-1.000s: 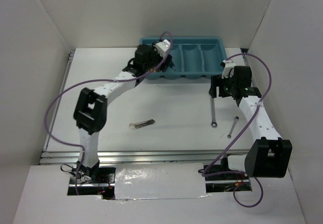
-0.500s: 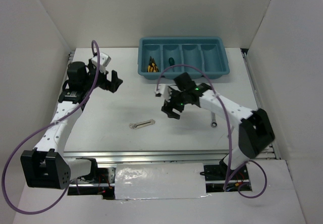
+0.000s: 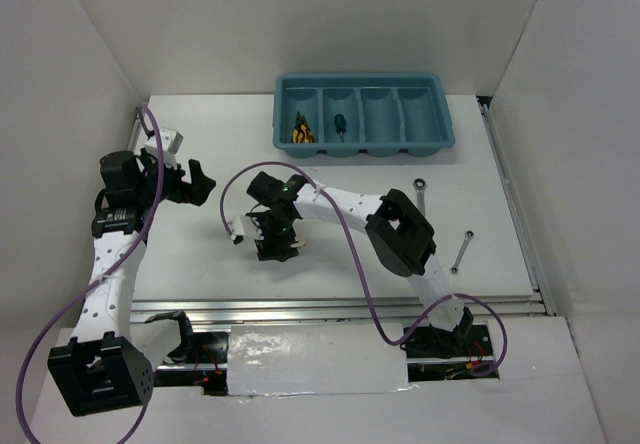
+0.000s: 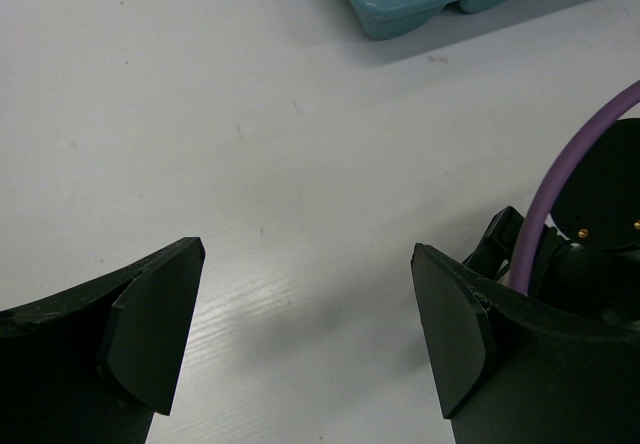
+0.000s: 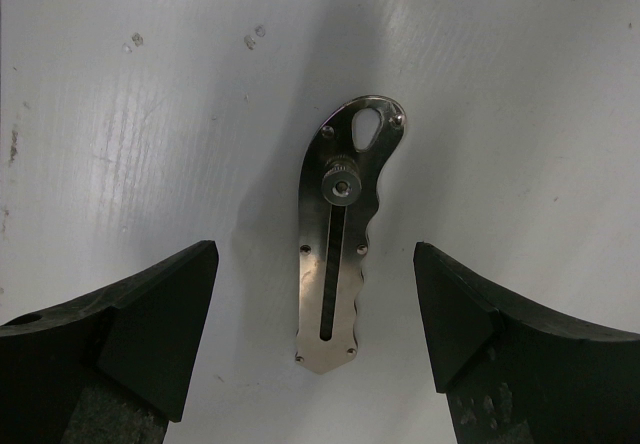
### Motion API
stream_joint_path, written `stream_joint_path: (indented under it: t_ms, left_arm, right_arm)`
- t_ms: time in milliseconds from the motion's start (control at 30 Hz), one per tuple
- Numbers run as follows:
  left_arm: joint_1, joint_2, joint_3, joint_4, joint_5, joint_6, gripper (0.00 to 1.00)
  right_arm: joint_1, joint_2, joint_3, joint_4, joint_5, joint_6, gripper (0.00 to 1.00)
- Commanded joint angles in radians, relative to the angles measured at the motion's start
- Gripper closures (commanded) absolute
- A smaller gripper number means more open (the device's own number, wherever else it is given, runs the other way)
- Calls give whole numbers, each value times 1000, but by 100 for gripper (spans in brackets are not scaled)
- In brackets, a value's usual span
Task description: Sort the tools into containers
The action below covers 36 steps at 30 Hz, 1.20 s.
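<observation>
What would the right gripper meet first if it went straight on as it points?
Probably the flat silver slotted tool, lying on the table directly ahead of the open right gripper; the depth is unclear.

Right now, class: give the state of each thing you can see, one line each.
Left gripper: open, empty, above the table.
Right gripper: open, empty, low over the table.
Flat tool: on table between right jaws, untouched.
Tray: two right compartments empty.
Pliers: in leftmost compartment.
Screwdriver: in second compartment from left.
Wrench: on table, unsorted.
Silver piece: on table, unsorted.
</observation>
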Motion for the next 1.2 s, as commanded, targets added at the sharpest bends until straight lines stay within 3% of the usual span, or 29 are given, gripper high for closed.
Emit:
stream_joint_path:
  t_ms: [0, 100, 233, 333, 500, 1167]
  left_arm:
    - [48, -22, -11, 7, 54, -40, 1]
    - [101, -33, -22, 23, 63, -82, 1]
    - [166, -16, -22, 32, 88, -116, 3]
    - [178, 2, -20, 38, 100, -126, 3]
    - [183, 13, -31, 53, 88, -135, 3]
    - [203, 22, -32, 56, 91, -120, 3]
  right_arm:
    - [12, -5, 19, -28, 18, -29, 13]
    - [22, 9, 34, -17, 12, -22, 17]
    - [24, 17, 39, 29, -10, 3, 38]
    - [15, -11, 8, 81, -36, 26, 44]
    - [18, -69, -70, 187, -65, 41, 48]
    - [15, -12, -46, 190, -77, 63, 61]
